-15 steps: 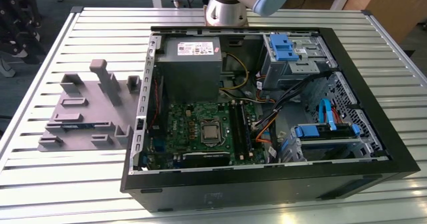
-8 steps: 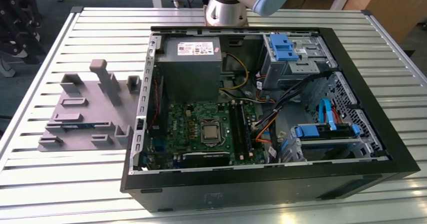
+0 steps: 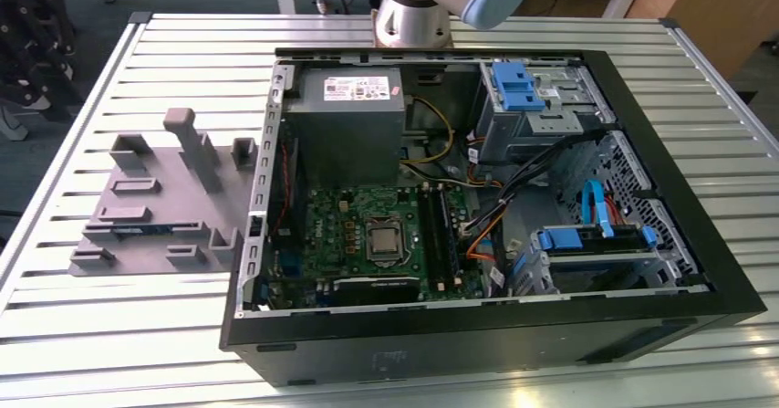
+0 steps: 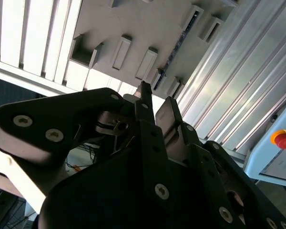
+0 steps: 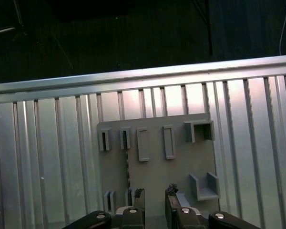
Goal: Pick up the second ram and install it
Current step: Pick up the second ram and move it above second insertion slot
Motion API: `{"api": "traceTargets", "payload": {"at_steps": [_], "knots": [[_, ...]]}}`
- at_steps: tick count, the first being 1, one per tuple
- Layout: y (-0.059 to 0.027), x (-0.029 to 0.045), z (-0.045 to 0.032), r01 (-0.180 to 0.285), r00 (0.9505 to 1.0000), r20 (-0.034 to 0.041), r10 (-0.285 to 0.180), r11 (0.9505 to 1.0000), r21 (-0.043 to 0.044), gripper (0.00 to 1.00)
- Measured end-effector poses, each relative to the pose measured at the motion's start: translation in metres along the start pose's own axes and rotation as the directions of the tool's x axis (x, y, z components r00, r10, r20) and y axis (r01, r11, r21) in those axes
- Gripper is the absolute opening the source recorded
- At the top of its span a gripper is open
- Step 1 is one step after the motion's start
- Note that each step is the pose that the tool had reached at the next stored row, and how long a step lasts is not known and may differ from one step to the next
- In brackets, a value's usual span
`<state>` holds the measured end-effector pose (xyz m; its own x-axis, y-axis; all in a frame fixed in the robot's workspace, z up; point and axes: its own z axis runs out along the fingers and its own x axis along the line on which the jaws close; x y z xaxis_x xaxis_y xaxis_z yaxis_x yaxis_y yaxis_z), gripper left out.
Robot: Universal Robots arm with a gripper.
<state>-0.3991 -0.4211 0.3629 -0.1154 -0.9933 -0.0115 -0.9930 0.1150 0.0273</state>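
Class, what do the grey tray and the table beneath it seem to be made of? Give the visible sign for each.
Grey tray: probably plastic, matte; uniform dull grey, blocky moulded uprights, no shine.
Table: likely aluminium, bare metal finish; pale silvery slats with bright reflections along the ribs.

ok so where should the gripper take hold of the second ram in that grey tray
Probably the middle of the second ram, pinching its two flat faces from straight above. It stands on its long edge in the grey tray, and its ends appear seated in slotted blocks, so the top edge of the mid span looks like the only free part.
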Motion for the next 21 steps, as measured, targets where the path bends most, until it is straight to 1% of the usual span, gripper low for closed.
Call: {"api": "traceTargets", "payload": {"at_steps": [8, 14, 18, 21], "knots": [[0.0001, 0.0051, 0.0087, 0.000, 1.0000, 0.0000, 0.000, 1.0000, -0.0001, 0.31], [-0.0001, 0.0114, 0.0157, 0.001, 1.0000, 0.0000, -0.001, 1.0000, -0.0001, 0.31], [0.0003, 0.0145, 0.0209, 0.019, 0.9998, -0.0006, -0.019, 0.9998, -0.0005, 0.31], [0.0005, 0.0165, 0.0232, 0.027, 0.9996, -0.0007, -0.027, 0.9996, -0.0006, 0.31]]}}
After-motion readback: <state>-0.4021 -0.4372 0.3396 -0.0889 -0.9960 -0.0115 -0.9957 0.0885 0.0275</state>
